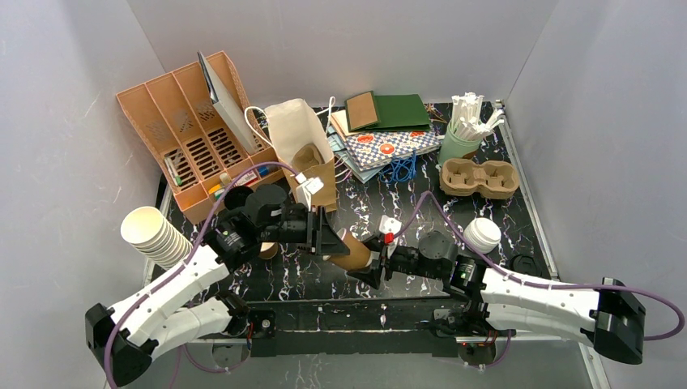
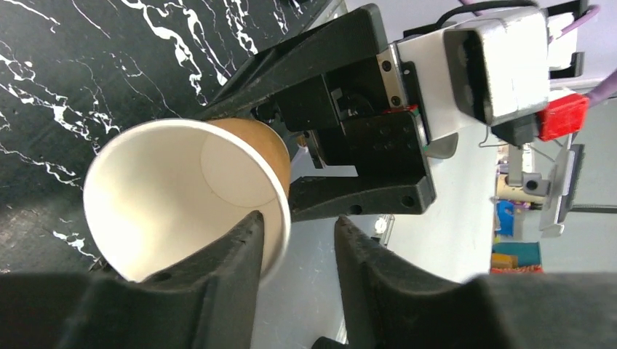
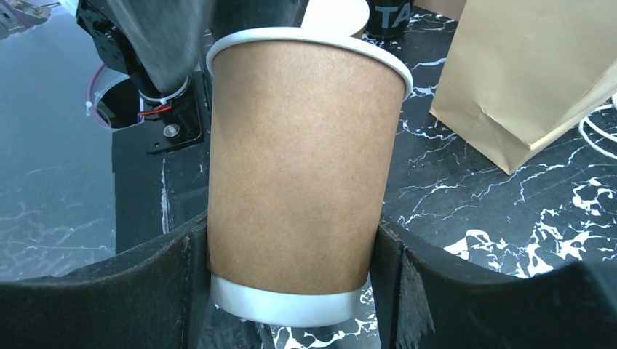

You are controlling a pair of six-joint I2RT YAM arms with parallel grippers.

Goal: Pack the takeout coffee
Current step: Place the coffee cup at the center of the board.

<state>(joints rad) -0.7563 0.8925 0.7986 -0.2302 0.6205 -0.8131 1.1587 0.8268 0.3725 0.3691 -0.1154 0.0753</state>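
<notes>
One tan paper cup (image 3: 302, 174), open-mouthed and tipped sideways, hangs over the desk (image 3: 473, 211) between both arms. The right hand (image 3: 291, 251) clamps its body near the base. The left hand (image 2: 298, 218) stands half-spread astride the rim, one finger (image 2: 233, 254) inside the mouth.

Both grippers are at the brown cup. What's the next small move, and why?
Probably close the left gripper on the cup at its rim: the right gripper grips the cup's base, while the rim wall sits loose in the gap between the left jaws.
</notes>
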